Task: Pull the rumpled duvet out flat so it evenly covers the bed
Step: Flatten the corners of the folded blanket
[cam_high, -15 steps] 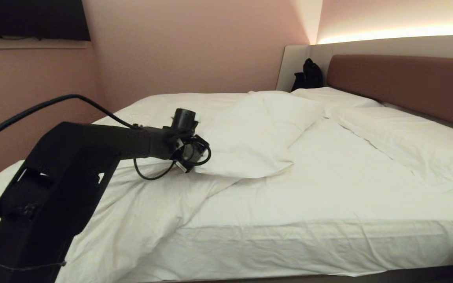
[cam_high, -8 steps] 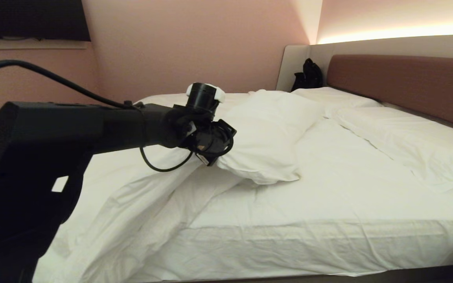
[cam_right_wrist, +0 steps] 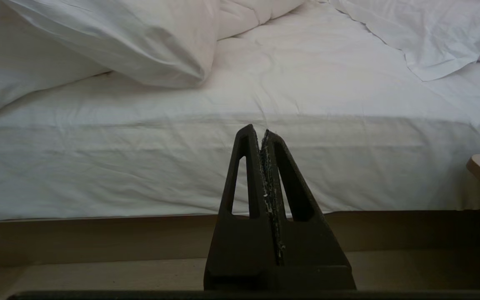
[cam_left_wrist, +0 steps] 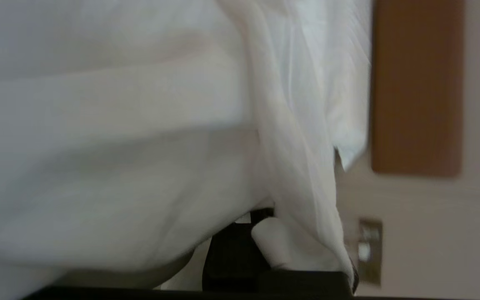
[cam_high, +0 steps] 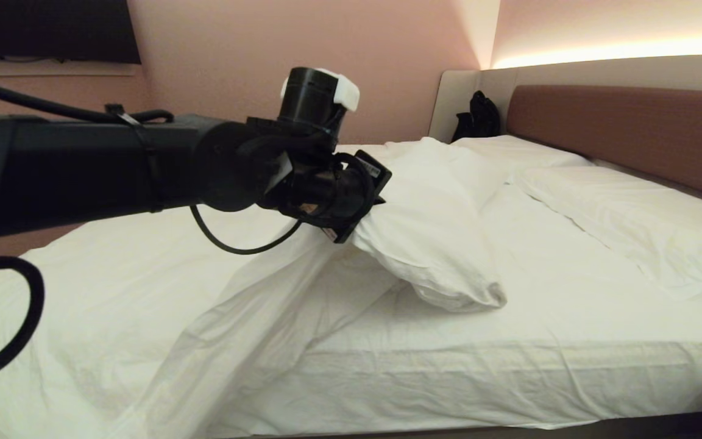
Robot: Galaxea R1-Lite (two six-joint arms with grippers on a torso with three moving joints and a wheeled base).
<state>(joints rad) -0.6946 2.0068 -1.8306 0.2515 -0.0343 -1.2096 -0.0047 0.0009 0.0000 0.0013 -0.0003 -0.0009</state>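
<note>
Head view: the duvet [cam_high: 436, 244] is clamped and lifted by the left gripper [cam_high: 363, 228] near the centre; the bed [cam_high: 570, 317] from three to five o'clock remains uncovered. The right gripper [cam_right_wrist: 265, 137], pressed together, is parked.

So the count: one bed [cam_high: 509, 378], one white duvet [cam_high: 436, 244] on it, two flat pillows [cam_high: 631, 219] up by the one reddish-brown headboard [cam_high: 631, 131]. One black bag [cam_high: 478, 116] in the corner. Two robot hands: left hand [cam_high: 360, 222], right hand [cam_right_wrist: 263, 137].
</note>
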